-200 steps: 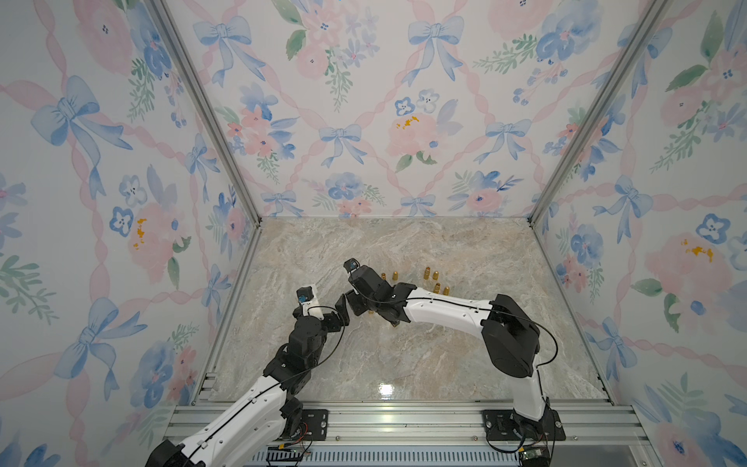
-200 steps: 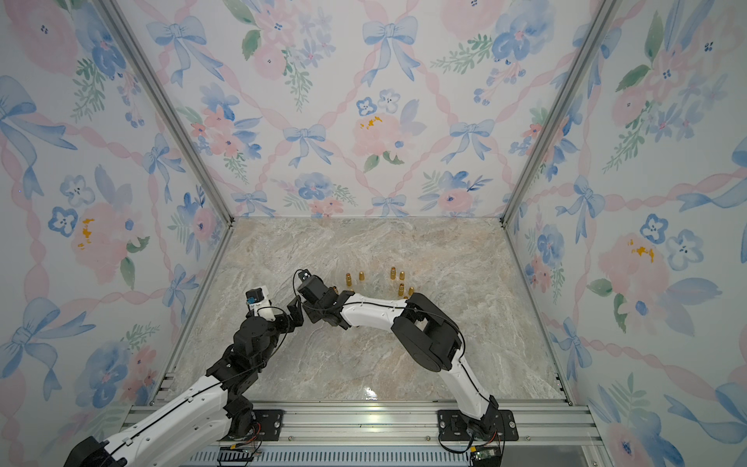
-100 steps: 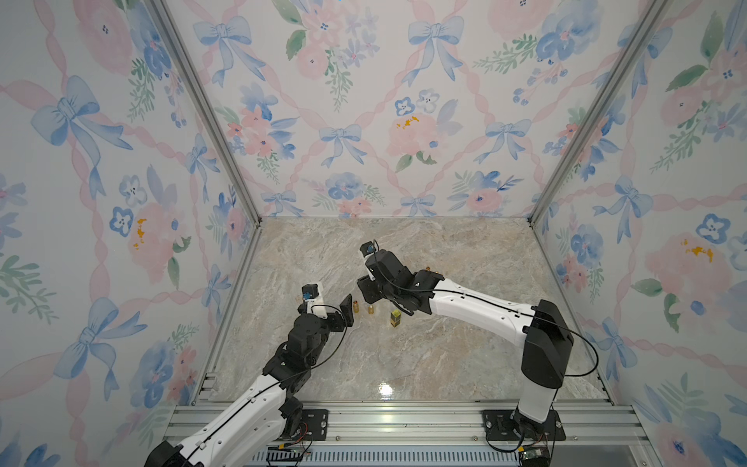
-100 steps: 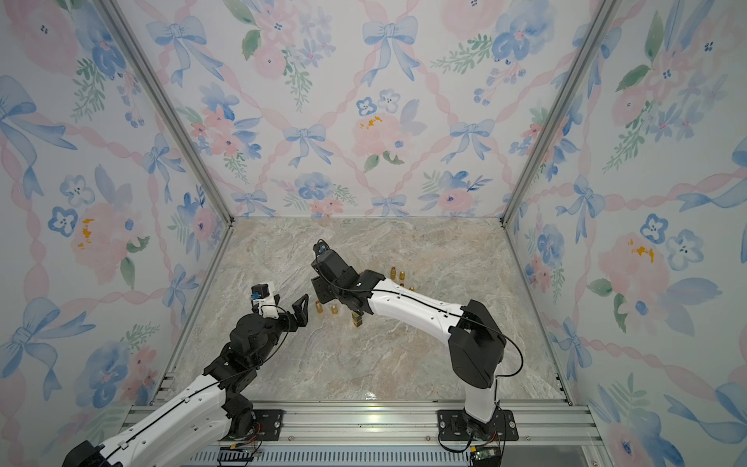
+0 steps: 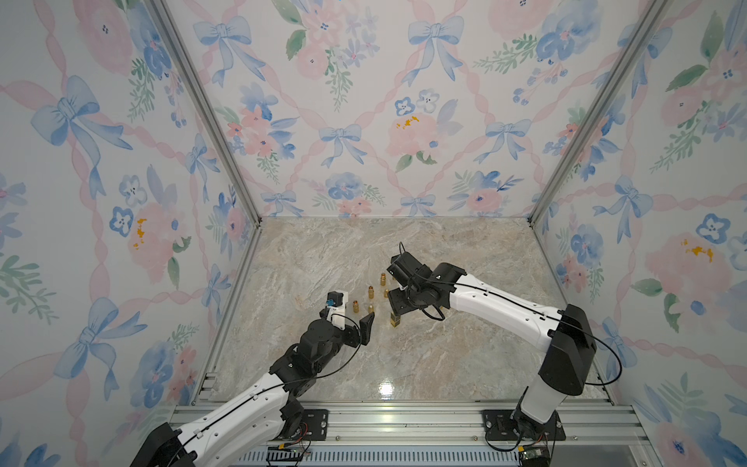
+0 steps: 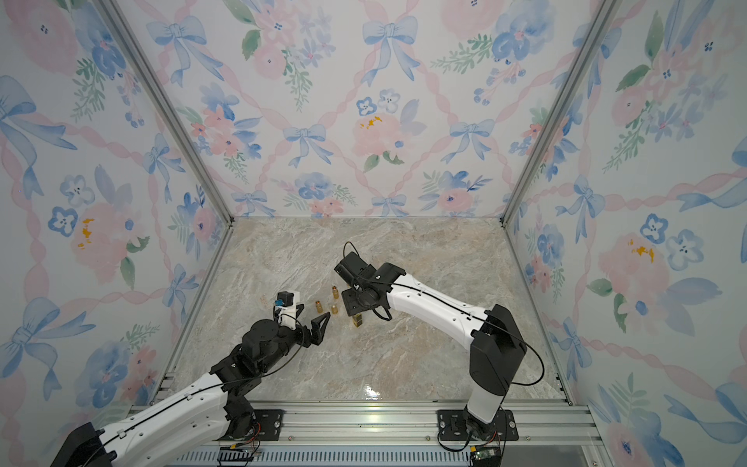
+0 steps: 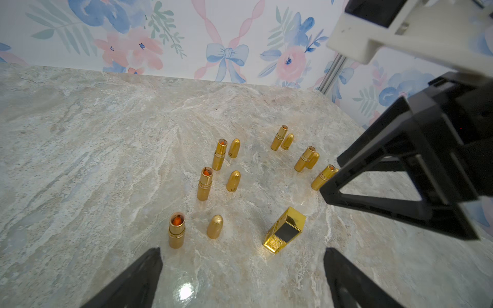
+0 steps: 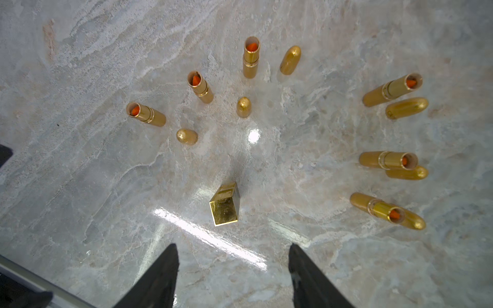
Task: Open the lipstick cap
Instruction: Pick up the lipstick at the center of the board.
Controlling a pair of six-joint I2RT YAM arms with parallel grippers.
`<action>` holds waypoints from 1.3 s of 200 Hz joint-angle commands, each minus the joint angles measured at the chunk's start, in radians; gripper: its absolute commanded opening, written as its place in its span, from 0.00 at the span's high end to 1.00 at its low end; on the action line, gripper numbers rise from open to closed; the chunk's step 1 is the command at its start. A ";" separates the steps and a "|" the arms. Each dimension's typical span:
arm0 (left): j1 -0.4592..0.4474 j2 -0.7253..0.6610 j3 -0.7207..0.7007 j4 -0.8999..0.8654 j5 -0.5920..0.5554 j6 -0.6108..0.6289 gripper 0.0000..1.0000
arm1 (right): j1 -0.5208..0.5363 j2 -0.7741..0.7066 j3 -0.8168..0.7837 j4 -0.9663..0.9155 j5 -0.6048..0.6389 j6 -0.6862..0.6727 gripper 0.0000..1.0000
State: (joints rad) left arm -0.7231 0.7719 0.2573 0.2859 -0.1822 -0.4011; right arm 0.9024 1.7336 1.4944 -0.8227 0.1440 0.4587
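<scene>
Right wrist view: the right claw, jaws parted and empty, hangs near the square gold lipstick, which stands upright and alone on the marble counter, cap on. The left claw, spread wide and empty, faces it from the other side. The lipstick looks light, rigid, mirror-slick and easy to topple; best pinched on flat opposite faces, base low, cap high. Round lipsticks beyond stand uncapped.
</scene>
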 commanded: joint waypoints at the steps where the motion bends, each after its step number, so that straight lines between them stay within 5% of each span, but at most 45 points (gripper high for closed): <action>1: -0.033 0.022 0.005 -0.014 -0.013 0.010 0.02 | 0.004 -0.029 -0.058 -0.049 -0.068 0.081 0.33; 92: -0.062 0.038 -0.024 -0.017 -0.010 0.007 0.02 | 0.026 0.129 -0.071 0.067 -0.054 0.088 0.31; 260: -0.063 0.076 -0.009 -0.017 -0.037 0.018 0.02 | 0.005 0.313 0.008 0.149 0.048 0.049 0.65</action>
State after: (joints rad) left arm -0.7792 0.8452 0.2451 0.2813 -0.2047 -0.4011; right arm 0.9096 2.0293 1.4734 -0.6758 0.1661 0.5095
